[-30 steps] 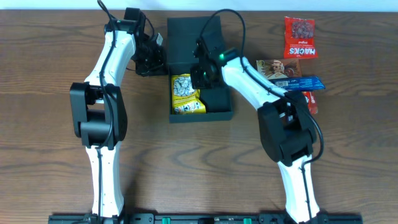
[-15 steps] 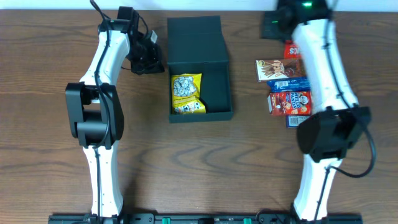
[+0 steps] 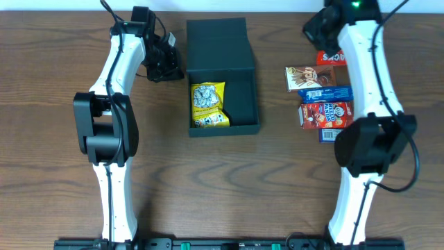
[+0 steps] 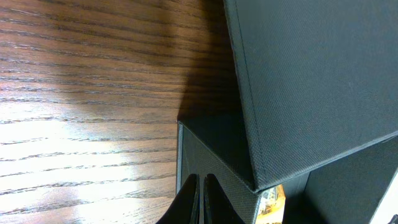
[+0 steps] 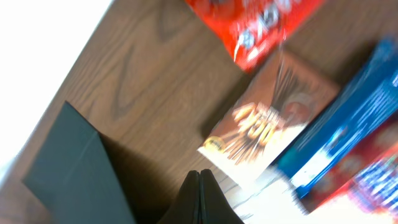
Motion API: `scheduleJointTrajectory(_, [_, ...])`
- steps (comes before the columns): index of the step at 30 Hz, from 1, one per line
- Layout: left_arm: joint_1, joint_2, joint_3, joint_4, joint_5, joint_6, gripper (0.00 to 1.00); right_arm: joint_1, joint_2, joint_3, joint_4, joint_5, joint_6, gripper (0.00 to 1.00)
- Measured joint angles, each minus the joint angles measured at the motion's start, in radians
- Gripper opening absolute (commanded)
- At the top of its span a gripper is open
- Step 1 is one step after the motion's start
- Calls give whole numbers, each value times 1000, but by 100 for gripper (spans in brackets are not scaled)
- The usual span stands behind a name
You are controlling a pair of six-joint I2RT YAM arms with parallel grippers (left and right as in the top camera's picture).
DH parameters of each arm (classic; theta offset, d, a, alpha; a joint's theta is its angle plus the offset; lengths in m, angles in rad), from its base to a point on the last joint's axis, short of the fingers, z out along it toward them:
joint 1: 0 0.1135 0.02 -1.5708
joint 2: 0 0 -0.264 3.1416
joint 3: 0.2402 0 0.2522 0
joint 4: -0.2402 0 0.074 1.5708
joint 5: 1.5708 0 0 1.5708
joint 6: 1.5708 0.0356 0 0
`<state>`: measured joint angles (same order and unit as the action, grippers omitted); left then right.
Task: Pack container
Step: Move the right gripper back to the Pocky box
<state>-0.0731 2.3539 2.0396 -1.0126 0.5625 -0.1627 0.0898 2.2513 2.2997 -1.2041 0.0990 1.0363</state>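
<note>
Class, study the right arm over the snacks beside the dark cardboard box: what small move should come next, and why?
Probably open the right gripper and lower it onto the brown rectangular snack carton just ahead of it. It is shut and empty, while the dark teal-black cardboard container holds only a yellow snack packet, with bare floor beside it.

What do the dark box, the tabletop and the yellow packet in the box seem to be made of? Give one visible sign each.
Container: probably cardboard with a matte finish; it shows a fine cloth-like texture and sharp folded edges.
Table: wood or wood-look laminate with a slight sheen; it shows grain lines and a light reflection.
Yellow packet: likely thin plastic film; its printed surface is crumpled.
</note>
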Motion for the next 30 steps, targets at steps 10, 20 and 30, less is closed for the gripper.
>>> scheduleJointTrajectory(10, [1, 0, 0, 0, 0, -17, 6, 21, 178, -1, -39, -179, 336, 43])
scheduleJointTrajectory(20, [51, 0, 0, 0, 3, -18, 6, 4, 222, -6, -61, -209, 314, 99])
scheduleJointTrajectory(30, [66, 0, 0, 0, 4, -18, 6, 4, 224, -6, -53, -179, 320, 99])
